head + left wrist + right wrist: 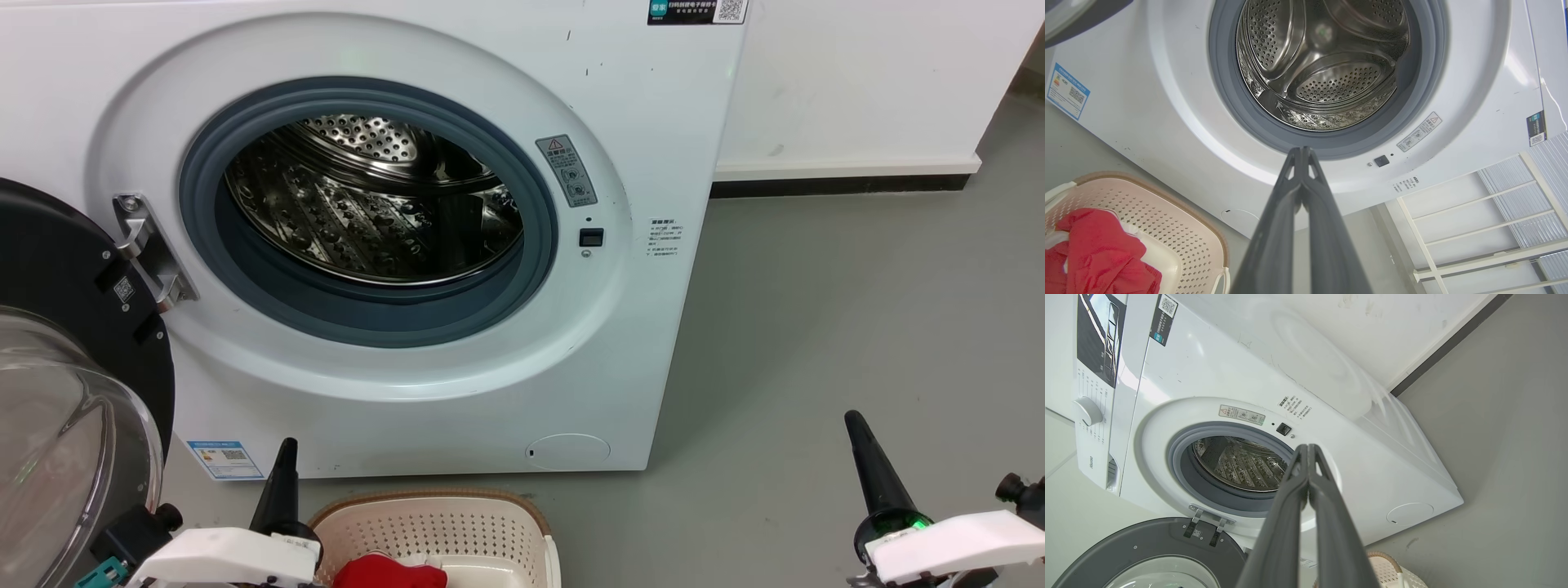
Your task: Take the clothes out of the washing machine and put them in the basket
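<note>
Drum: the perforated steel drum [367, 212] of the large white front-loading washing machine [490, 392] shows no garment inside.
Clothes: bright red soft garments [1098, 253] lie in the cream perforated plastic basket [1167, 212] just before the machine.
Grippers: left gripper [1303, 152] and right gripper [1307, 447], fingers pressed together, carry nothing.
Progress: the job looks finished.

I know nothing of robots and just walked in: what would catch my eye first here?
The big white washing machine stands in the middle, its door swung open at the left and its shiny steel drum showing no laundry. In front of it, red clothes lie in a cream basket.
</note>
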Controlling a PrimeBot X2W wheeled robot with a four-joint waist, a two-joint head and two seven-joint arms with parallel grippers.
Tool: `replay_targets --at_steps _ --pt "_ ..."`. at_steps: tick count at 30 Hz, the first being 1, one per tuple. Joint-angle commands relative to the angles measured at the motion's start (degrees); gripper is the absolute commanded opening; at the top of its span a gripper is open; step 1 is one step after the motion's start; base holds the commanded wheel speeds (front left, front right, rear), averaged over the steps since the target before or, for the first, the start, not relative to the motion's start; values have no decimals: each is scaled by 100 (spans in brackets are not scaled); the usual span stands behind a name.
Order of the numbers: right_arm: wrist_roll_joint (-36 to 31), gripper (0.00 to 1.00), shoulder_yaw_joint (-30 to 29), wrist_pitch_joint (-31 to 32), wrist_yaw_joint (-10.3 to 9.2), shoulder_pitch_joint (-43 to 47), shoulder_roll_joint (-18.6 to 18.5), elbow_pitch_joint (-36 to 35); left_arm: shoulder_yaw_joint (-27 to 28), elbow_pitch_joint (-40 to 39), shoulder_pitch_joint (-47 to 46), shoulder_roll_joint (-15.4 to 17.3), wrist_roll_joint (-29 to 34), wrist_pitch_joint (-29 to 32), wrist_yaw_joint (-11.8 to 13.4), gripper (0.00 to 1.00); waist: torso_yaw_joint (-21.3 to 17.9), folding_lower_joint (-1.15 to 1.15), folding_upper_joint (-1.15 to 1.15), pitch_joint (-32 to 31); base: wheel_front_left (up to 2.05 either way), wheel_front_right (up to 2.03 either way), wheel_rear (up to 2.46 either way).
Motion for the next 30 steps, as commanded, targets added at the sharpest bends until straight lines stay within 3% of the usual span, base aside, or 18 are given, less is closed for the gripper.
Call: replay_targets --at_steps 1,30 --pt "206 0 -17 22 0 -173 -38 16 36 -25 -155 12 -191 39 -38 0 1 0 0 7 0 0 0" --pt "1898 0 -137 153 0 -579 -33 522 187 203 -461 -25 -1858 401 -154 0 16 0 0 109 0 0 0"
